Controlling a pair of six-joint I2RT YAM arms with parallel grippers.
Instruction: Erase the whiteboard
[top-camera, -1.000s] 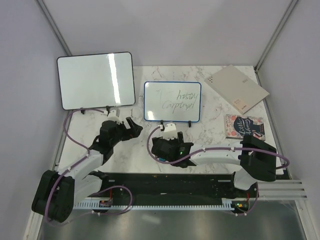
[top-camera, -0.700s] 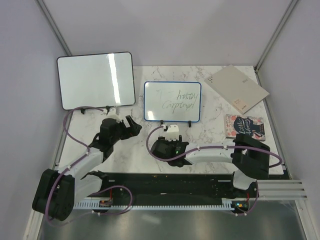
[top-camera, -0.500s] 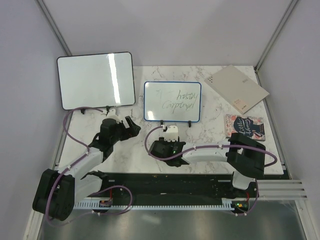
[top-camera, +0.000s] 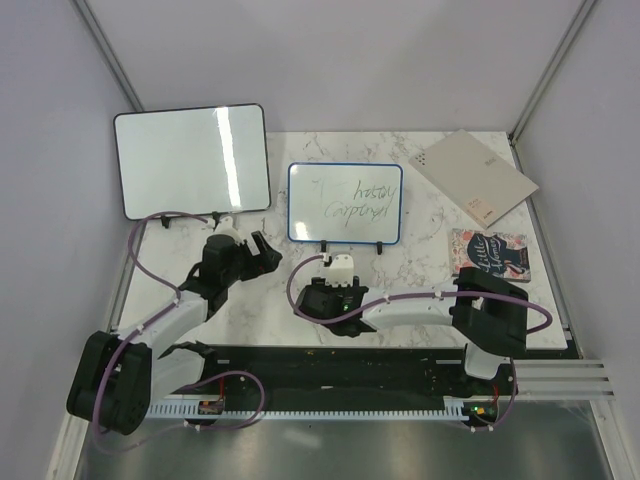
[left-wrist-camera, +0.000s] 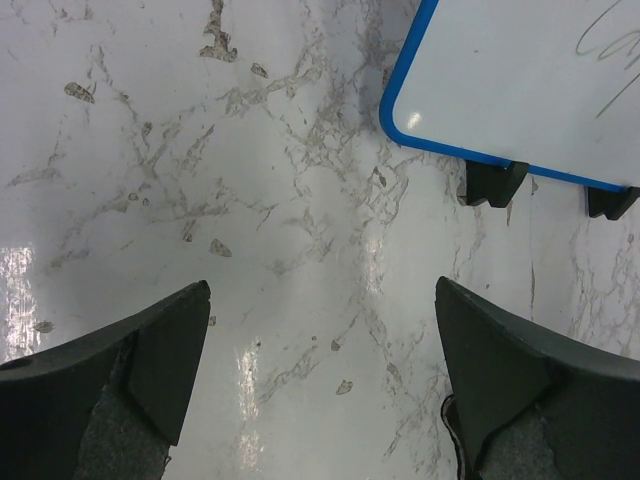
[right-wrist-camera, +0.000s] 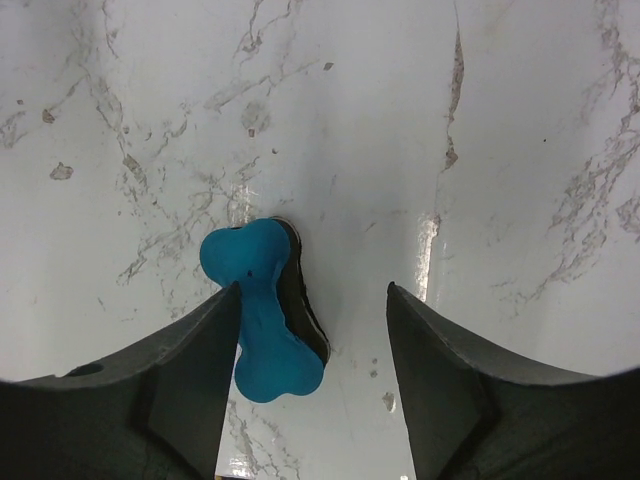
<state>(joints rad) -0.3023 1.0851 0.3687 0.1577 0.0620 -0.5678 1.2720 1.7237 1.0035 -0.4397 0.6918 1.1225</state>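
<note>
Right arm has swung its wrist a little toward the left edge of the tabletop over the last second, and the right gripper (top-camera: 330, 298) now hangs low over the marble tabletop (top-camera: 430, 230), about midway between the side edges and closer to the near edge. The left arm has hardly shifted.

From the right wrist view, the right gripper (right-wrist-camera: 310, 300) has its jaws spread, with a blue bone-shaped eraser (right-wrist-camera: 262, 310) lying flat between them. The eraser sits against or just beside one finger and well clear of the other, so nothing is gripped yet.

The whiteboard (top-camera: 345, 203), a small board in a blue frame with faint green writing, is propped on small black feet (left-wrist-camera: 492, 183) in the middle of the tabletop, toward the far edge. The left gripper (left-wrist-camera: 320, 295) hovers spread and empty near the board's lower left corner.

The board looks light and stiff with a slick face, so on those small feet it would likely slide or tip under a wipe. Bracing it by the blue frame at a lower corner seems safest. The eraser looks light, and its narrow waist is best for pinching.

A larger black-framed whiteboard (top-camera: 192, 160) stands by the far left corner.
</note>
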